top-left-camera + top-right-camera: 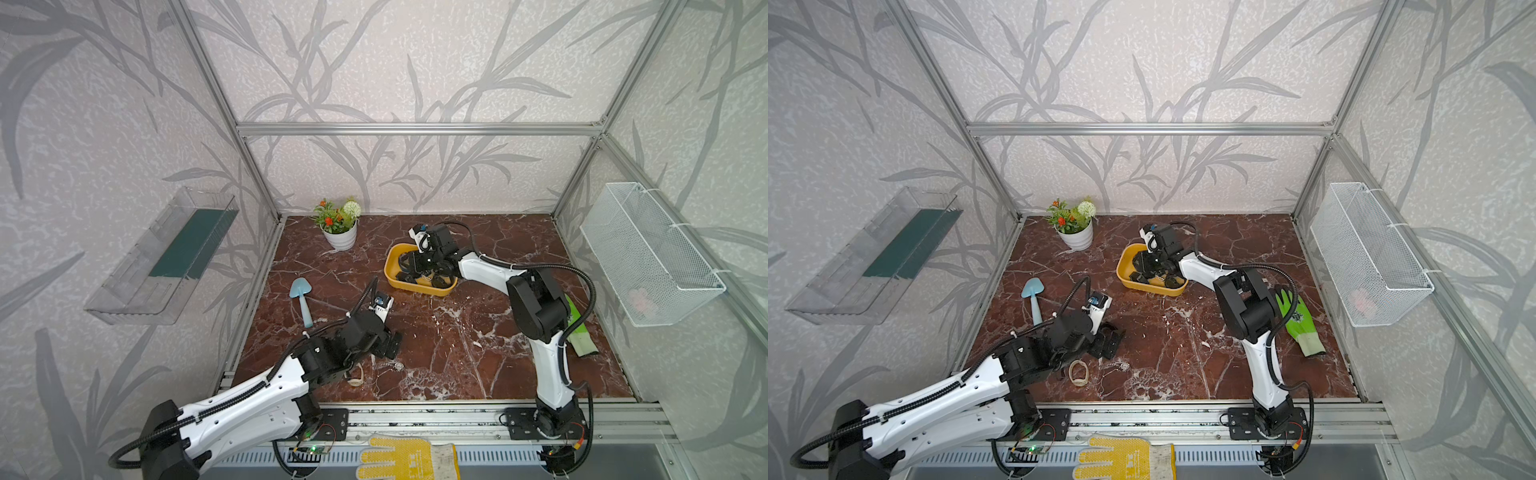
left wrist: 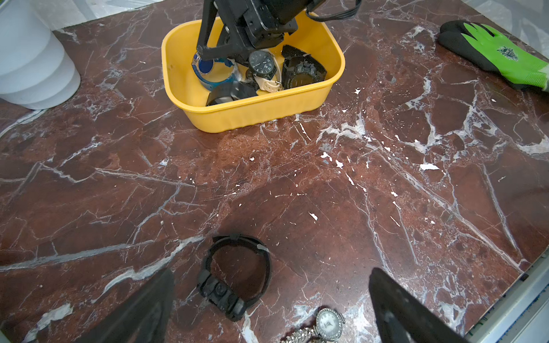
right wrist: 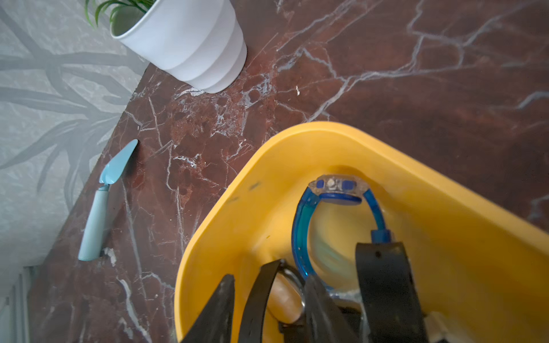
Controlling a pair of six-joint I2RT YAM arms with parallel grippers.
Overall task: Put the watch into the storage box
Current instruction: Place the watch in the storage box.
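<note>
The yellow storage box stands mid-table, toward the back. Inside lie a blue watch, a dark-dialled watch with a cream strap and a black watch. My right gripper reaches down into the box. Its jaws stand apart around a black-strapped watch, with a gap on one side. My left gripper is open low over the near table. A black watch and a silver watch lie below it.
A cream band lies near the left arm. A white flower pot is at the back, a blue trowel to the left, a green glove beside the right arm. A wire basket and a clear tray hang on the walls.
</note>
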